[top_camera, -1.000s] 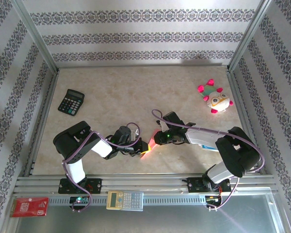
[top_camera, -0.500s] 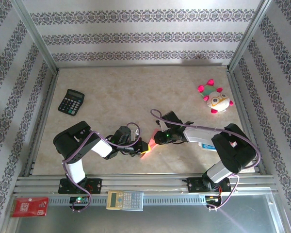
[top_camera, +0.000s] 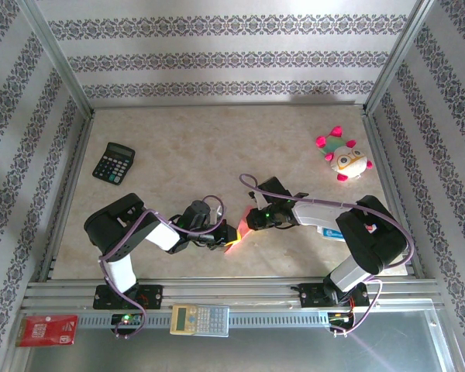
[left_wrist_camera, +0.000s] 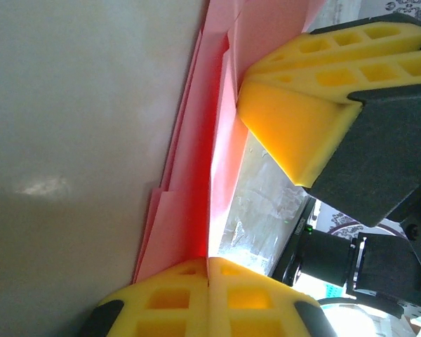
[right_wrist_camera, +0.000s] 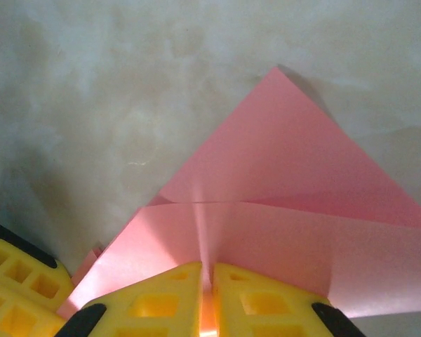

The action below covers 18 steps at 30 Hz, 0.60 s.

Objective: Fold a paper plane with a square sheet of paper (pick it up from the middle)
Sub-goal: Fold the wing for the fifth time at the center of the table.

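Handling a thin, partly folded salmon-pink paper sheet from two sides, a pair of robot arms work just beyond the near rail, where a small red printed card and a pale grey pocket calculator lie. The left gripper has its yellow jaws clenched on the sheet's layered edge. The right gripper faces it, jaws slightly apart at a short centre crease. The sheet sits between them over the near middle of the beige marbled surface, and whether it touches is unclear. In the right wrist view its pointed nose aims away from the right jaws, a little to their right. From above the sheet shows as a narrow strip, its long axis apparently slanting from near left to far right. Setting this crease well likely calls for both grips to hold firm and level. The layers should be lined up before pressing, with no tugging that could tear thin paper. Farther back sit a black desk calculator and a pink-and-white plush toy.
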Available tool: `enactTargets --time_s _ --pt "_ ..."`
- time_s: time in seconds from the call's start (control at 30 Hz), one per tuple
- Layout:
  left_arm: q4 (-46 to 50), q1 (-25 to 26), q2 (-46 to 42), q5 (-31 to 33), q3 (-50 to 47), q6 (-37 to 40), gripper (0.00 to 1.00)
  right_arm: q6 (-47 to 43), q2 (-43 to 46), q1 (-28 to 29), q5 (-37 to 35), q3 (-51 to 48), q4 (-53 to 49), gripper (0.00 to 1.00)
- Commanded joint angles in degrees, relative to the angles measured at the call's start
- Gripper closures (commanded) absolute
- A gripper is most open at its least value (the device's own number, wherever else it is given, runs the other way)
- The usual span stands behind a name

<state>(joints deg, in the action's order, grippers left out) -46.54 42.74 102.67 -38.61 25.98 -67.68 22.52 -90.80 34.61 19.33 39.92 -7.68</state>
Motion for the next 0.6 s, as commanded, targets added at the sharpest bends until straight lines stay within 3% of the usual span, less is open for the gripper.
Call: enactTargets --time_s 0.0,0.57 --pt "9.5 0.1 -1.3 2.2 -0.1 2.4 0.95 -1.1 -2.1 -0.6 -2.6 -0.5 -2.0 0.85" --pt "24.7 0.0 -16.5 5.9 2.2 11.0 0.68 -1.4 -3.0 -0.7 -1.7 -0.2 -2.6 0.86"
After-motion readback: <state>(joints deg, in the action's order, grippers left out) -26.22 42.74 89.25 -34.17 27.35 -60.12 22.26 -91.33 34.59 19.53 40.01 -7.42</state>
